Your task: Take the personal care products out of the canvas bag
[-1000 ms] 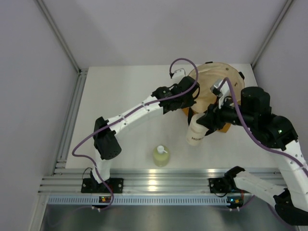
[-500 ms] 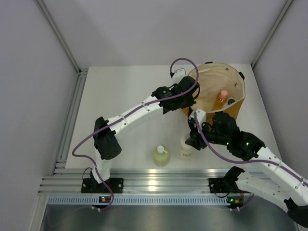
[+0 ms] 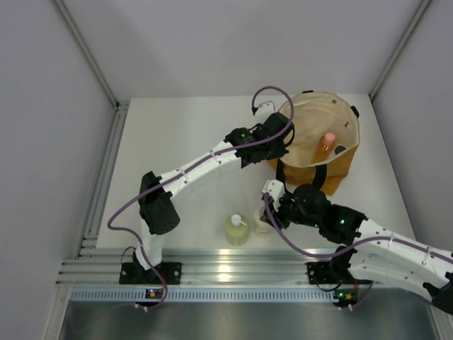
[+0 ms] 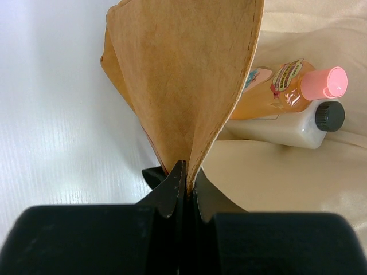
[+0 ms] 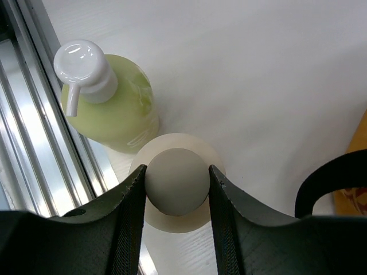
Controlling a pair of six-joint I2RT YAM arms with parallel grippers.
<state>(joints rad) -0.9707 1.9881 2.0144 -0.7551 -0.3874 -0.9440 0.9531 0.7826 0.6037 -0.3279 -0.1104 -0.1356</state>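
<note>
At the left fingers (image 4: pixel 166 197) are a cream-lined mustard-tan canvas bag (image 4: pixel 172 86), pink-capped orange bottle (image 4: pixel 275 94) and black-capped whitish square bottle (image 4: pixel 287 130); at the right fingers (image 5: pixel 129 220), a cream round jar (image 5: pixel 175 182) and white-pumped yellow-green bottle (image 5: pixel 117 112).

White bench (image 3: pixel 170 134) boxed in by pale grey walls (image 3: pixel 226 42); ribbed aluminium rail (image 3: pixel 233 271) along near edge, glinting under seemingly overhead light.

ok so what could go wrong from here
1. The right claw grips the cream container only by its round cap, so it could slip.
2. It is close beside the pump bottle near the rail; a nudge could topple that bottle.
3. The left claw pinches just the canvas bag rim; a slip might fold it over the orange bottle and black-capped bottle inside.
</note>
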